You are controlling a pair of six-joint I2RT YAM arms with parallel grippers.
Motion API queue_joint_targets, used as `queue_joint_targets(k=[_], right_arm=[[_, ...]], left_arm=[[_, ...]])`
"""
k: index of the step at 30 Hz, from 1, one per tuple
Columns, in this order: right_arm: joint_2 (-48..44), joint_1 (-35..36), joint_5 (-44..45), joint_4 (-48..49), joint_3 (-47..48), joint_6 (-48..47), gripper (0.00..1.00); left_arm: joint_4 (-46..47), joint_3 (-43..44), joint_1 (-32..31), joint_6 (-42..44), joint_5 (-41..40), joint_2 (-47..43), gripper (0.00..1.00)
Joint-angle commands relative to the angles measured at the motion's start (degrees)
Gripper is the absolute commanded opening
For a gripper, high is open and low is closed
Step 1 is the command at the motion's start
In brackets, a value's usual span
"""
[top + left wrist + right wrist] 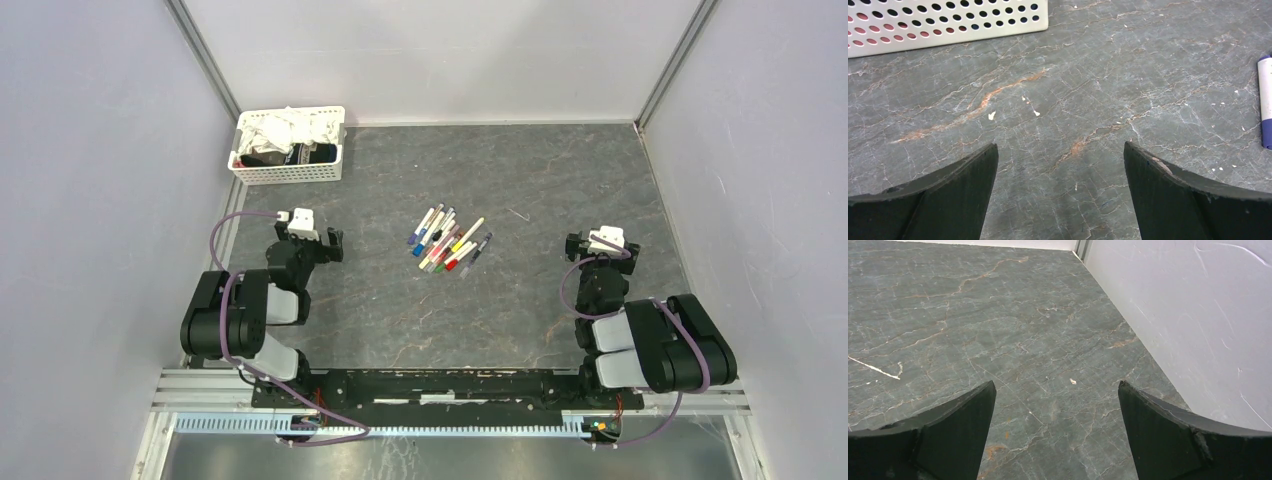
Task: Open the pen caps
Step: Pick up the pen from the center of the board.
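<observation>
even, diffuse light from above, fairly bright. shadows on the table are soft and faint. all three views are sharp, edge to edge.

Layout: pens lie in a loose fanned cluster on the worktop, roughly midway between the two arms. The basket sits in the far left corner of the worktop, cloths inside it. Left arm is near-left of the cluster, right arm near-right, both well apart from it. Left wrist view: basket ahead-left of the jaws, one pen at the right edge
</observation>
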Motion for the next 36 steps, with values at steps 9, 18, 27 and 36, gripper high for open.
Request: queue_joint_targets(k=[9,18,27,36], right_arm=[[-2.57,-0.15,0.17,-0.98,-6.0,1.18,0.98],[-12.51,-0.09,7.66,-20.8,1.0,4.75,0.98],[-21.32,-0.02,-2.79,-43.96,13.4,16.61,0.98],[-18.76,1.45,-10.64,-63.82,26.19,30.1,0.98]], left_arm=[[2.83,1.27,-0.16,-1.88,-0.33,0.11,1.0],[2.04,1.63,0.46,-2.81,-0.87,-0.23,1.0],[-35.73,21.59,1.51,0.68,2.9,-7.58,1.0],[-73.05,41.91,3.4,5.77,6.34,-12.36,1.0]])
